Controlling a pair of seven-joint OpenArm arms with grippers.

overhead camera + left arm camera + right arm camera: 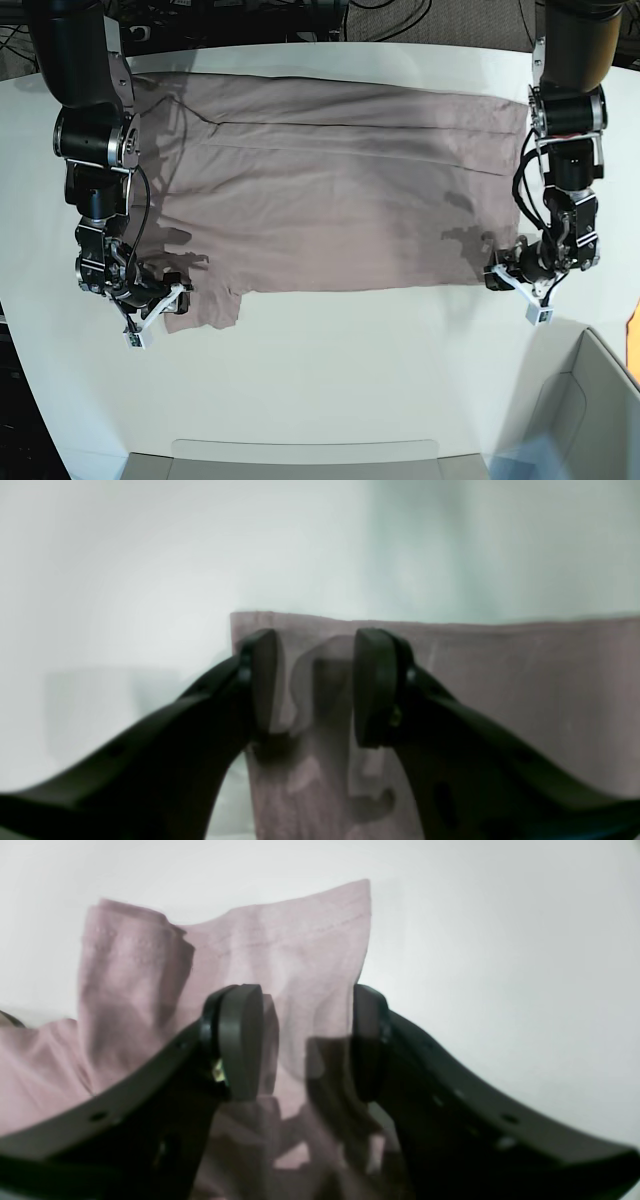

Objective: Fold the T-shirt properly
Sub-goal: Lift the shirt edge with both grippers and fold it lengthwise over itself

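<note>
Two grippers work the near edge of the T-shirt (330, 210), one at each lower corner. The shirt lies flat on the white bench (330, 370), spread wide between the two arms.

Left gripper (315, 685): fingers (372, 685) spread, the shirt's corner lying in the gap between them. Fabric edge runs straight just beyond the tips. No pinch visible.

Right gripper (307, 1040): fingers (240, 1040) spread wide, a raised flap of cloth, apparently a sleeve end, standing between and beyond them. Not clamped.

Step in hand, as I judge it: setting up the grasp on both near corners ahead of a lengthwise fold. Next move calls for both pairs of fingers to close on the cloth at once, catching every layer, then lift evenly and carry the near edge away toward the far edge.

Orientation: long axis runs side to side, from one gripper across to the other. The sleeve flap sits at the right gripper's end, the straight-cut edge at the left gripper's end, so the collar end likely points toward the right gripper; collar itself not made out.
</note>
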